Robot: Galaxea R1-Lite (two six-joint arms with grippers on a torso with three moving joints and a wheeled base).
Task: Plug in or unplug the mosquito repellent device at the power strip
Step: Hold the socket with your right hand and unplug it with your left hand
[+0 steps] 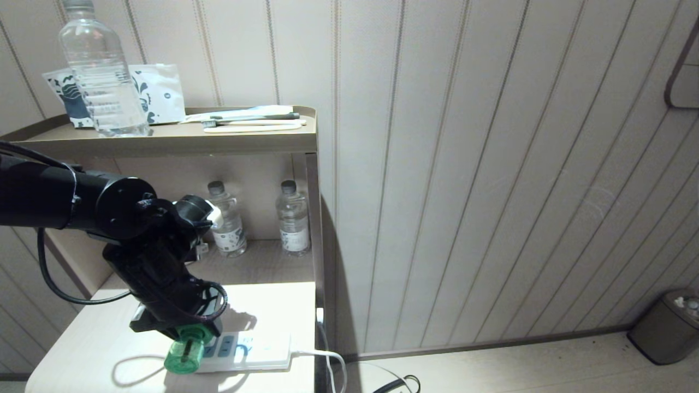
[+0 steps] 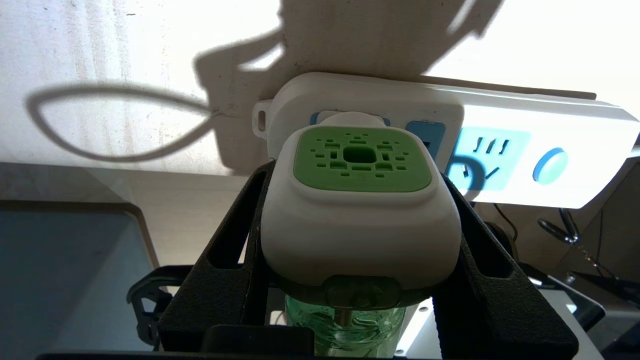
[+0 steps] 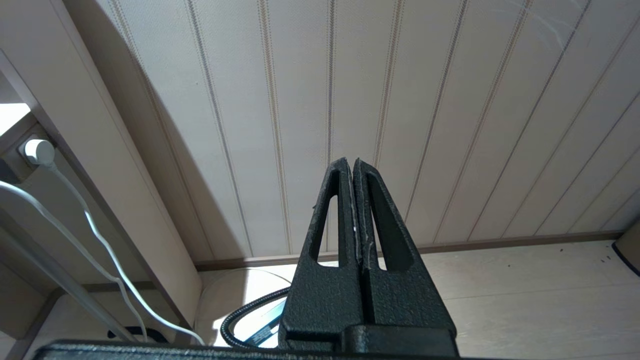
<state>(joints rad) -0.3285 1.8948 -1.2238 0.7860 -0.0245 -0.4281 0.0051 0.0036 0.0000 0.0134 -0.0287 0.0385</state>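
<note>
- Nightstand (image 1: 82, 333) of pale wood against a striped wall panel, seen from the head camera, lit brightly on its low front surface.
- Power strip (image 1: 256, 349) flat near the front edge of that surface, white, with blue sockets and a blue round button; white cord (image 1: 327, 357) leaving its right end and dropping over the edge.
- Left gripper (image 1: 188, 333) reaching down from a black arm on the left, over the strip's left end.
- Device (image 2: 360, 210) clamped between the two black fingers (image 2: 235, 235), one on each side of its white body.
- Green vented cap of the device facing the wrist camera; translucent green bottle (image 1: 185, 355) at the end nearer the robot, lying low over the strip.
- Far end of the device right at the strip's leftmost socket; prongs hidden, so cannot tell whether seated or just out.
- Next socket along, and the button beyond it, uncovered.
- Right gripper (image 3: 354, 167) off to the side, facing the wall panel above the floor, fingers pressed together on nothing.
- Two small water bottles (image 1: 292, 218) upright at the back of the open middle shelf.
- Large clear bottle (image 1: 101, 71) on the top shelf, with a printed packet (image 1: 161, 93) behind it and toothbrushes (image 1: 251, 121) lying beside.
- Grey bin (image 1: 666, 327) on the floor at far right.
</note>
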